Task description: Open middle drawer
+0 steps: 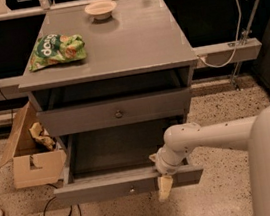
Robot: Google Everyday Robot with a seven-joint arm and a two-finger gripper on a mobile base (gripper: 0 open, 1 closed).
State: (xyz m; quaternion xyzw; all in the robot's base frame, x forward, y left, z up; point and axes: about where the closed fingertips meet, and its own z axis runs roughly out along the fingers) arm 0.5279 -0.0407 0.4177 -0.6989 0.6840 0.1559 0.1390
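The middle drawer [102,190] stands drawn well out of the grey cabinet [116,47] in the lower centre of the frame, its dark inside open to view and its small round knob [132,189] facing the floor side. The gripper [165,189] hangs over the right part of the drawer's front edge, its pale tip dropping in front of the panel (whether it is spread or pressed together, I cannot tell). The white arm [215,136] reaches in from the lower right. Above, the upper drawer [76,120] sits closed. On the cabinet top lie a green snack bag [56,50], its white lettering unreadable, and a pale bowl [101,9]. A cardboard box [33,168] stands at the left on the speckled floor.
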